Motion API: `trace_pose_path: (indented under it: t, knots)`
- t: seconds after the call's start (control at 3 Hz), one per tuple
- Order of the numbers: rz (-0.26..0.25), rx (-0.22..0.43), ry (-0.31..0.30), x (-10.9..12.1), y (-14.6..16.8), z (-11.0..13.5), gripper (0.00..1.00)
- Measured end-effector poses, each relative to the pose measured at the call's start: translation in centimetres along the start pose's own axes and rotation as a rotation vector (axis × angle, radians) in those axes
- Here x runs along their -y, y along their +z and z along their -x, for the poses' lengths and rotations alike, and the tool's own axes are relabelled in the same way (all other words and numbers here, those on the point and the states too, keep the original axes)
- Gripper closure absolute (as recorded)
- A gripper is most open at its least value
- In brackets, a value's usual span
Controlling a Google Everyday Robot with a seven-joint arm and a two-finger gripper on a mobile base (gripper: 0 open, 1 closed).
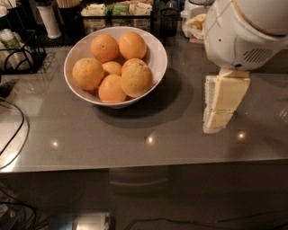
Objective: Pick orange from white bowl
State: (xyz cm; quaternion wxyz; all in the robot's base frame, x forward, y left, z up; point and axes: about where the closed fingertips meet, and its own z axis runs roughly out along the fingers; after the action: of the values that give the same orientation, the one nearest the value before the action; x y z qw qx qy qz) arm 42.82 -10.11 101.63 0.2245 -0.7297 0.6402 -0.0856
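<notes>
The white bowl [155,47] stands on the grey table at the back left and holds several oranges. The orange [136,79], the largest and palest with lumpy skin, lies at the bowl's front right, on top of the others. Rounder, deeper oranges [104,47] surround it, and a small one [112,68] sits in the middle. My gripper [215,126] hangs from the white arm [245,31] at the right. It points down over the table, to the right of the bowl and apart from it, holding nothing.
A black wire rack [20,54] stands at the far left, with a black cable [15,134] looping in front of it. A white cup [47,20] and a tray of packets [118,9] line the back. The table's front edge [144,167] runs across below.
</notes>
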Motion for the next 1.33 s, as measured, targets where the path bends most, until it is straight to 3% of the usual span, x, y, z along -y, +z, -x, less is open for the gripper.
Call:
trace_pose_path:
  t: [0.33,0.67,1.0,1.33]
  knots:
    - [-0.04,0.075,-0.041,3.2,0.5,-0.5,0.0]
    - [-0.1,0.273,-0.03,6.0,2.9,-2.1,0.0]
    - [-0.145,0.499,0.042,8.6,4.7,-1.1,0.0]
    - [-0.133,0.559,0.063,8.6,4.7,0.0,0.0]
